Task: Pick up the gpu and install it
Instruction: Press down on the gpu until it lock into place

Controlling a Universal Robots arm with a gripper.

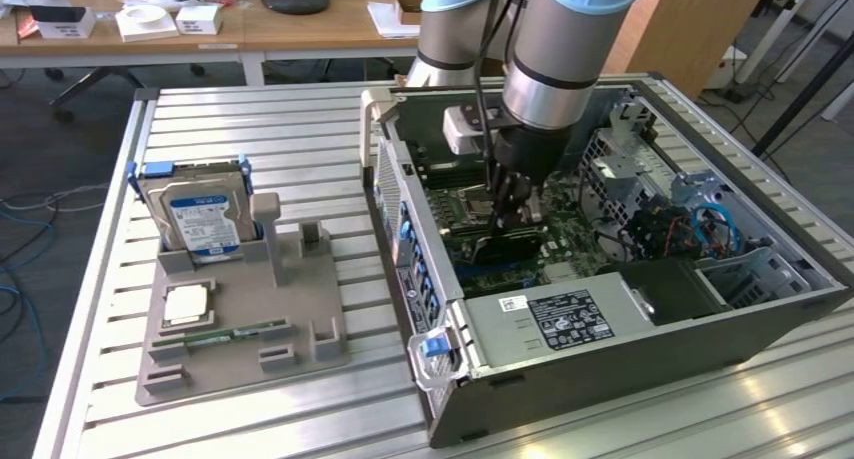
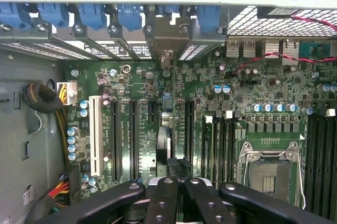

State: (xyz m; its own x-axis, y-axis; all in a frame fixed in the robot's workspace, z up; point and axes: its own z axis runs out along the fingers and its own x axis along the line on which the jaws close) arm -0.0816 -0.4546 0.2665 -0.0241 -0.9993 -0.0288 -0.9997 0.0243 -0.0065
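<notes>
The gpu (image 1: 510, 247), a thin dark card, stands on edge inside the open computer case (image 1: 747, 314), seen edge-on from the wrist (image 2: 167, 129) as a narrow strip running over the green motherboard (image 2: 210, 113) between its long slots.

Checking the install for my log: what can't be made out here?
Whether the gpu is fully seated: wrist view has it edge-on, with the claw covering its near end.
Text on the power supply label, exterior view: too small.
</notes>
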